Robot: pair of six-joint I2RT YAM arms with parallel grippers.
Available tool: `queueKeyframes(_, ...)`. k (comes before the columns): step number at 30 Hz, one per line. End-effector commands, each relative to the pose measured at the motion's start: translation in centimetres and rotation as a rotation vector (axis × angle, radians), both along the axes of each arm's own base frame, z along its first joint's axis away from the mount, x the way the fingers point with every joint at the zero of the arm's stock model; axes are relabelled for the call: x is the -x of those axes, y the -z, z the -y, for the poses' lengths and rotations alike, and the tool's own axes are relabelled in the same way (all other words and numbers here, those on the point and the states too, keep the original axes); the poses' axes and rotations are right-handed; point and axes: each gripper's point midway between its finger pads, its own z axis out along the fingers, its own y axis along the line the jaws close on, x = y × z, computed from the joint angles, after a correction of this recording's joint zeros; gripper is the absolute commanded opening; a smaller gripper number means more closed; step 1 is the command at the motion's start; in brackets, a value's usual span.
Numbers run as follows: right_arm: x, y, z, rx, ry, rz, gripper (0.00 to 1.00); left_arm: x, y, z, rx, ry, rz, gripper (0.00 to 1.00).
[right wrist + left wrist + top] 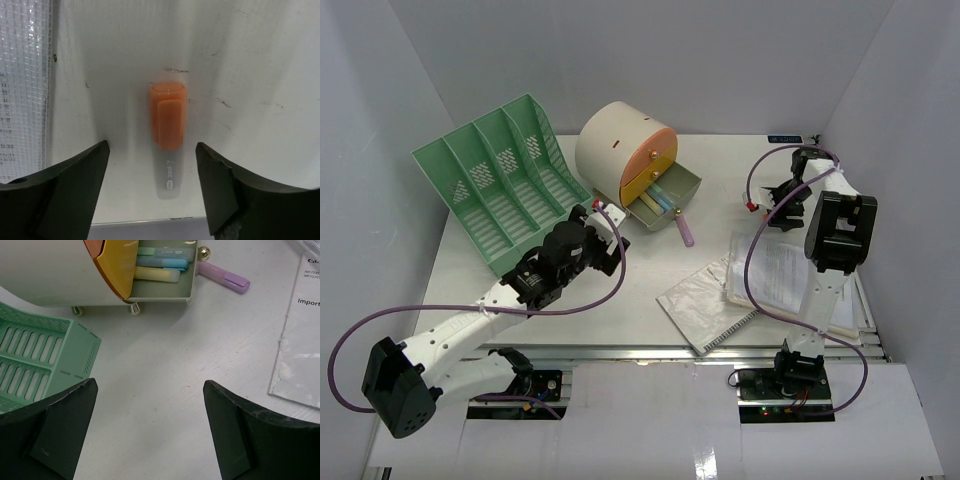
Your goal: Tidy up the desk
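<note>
White walls close in the desk (pixel 720 160), a broad white tabletop that fills the middle of the top view, with its railed near edge just ahead of the arm bases. A green file rack (pixel 500 180) sits at the far left corner. Beside it at the far edge is a cream drum drawer unit (pixel 615 145), its lowest drawer (pixel 670 195) pulled out with 3 highlighters inside. A purple highlighter (pixel 222 274) lies on the desk just beside the drawer's front. Loose papers (pixel 790 270) and a ring-bound booklet (pixel 705 305) spread toward the near right corner.

The right gripper (pixel 151 147) hangs low toward the far right corner. Its 2 jaws are parted, 1 on each side of an orange highlighter (pixel 169 117), and neither touches it. The left gripper (pixel 150 382) hovers over bare desk in front of the drum unit, spread wide with nothing between its jaws.

The step in hand looks like picking up the orange highlighter, probably to go in the open drawer. The next move calls for clamping across the barrel without rolling it. A lift and a carry to the drawer would follow, keeping clear of the papers and the purple highlighter. The left arm seems placed to take that purple one.
</note>
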Motion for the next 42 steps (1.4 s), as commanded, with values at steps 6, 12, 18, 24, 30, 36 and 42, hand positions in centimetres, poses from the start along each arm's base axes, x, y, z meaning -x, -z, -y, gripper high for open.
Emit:
queueKeyframes(6, 1.0, 1.3, -0.2, -0.026, 0.031, -0.098, 0.5, -0.5, -0.1, -0.4, 0.002, -0.023, 0.012, 0.98)
queueKeyframes(12, 1.0, 1.7, -0.7, -0.06, 0.116, -0.093, 0.29, -0.5, -0.1, -0.5, 0.0, -0.025, 0.015, 0.98)
queueKeyframes(18, -0.9, -0.8, -2.9, -0.156, 0.236, -0.006, 0.11, -0.4, -0.3, -0.4, 0.006, -0.019, 0.016, 0.98)
queueKeyframes(24, -2.5, -8.0, -10.9, -0.276, 0.331, 0.14, 0.08, -0.4, -0.4, -0.4, 0.009, -0.019, 0.017, 0.98)
queueKeyframes(30, -0.6, -15.7, -21.3, -0.565, 0.309, 0.164, 0.08, -0.4, -0.4, -0.6, 0.008, -0.026, 0.02, 0.98)
queueKeyframes(36, 2.4, -21.2, -29.4, -0.834, 0.116, 0.119, 0.08, -0.5, -0.5, -0.8, 0.005, -0.033, 0.027, 0.98)
queueKeyframes(42, 3.9, -20.7, -34.3, -0.841, -0.059, 0.174, 0.08, -0.6, -0.1, -1.1, -0.008, -0.048, 0.029, 0.98)
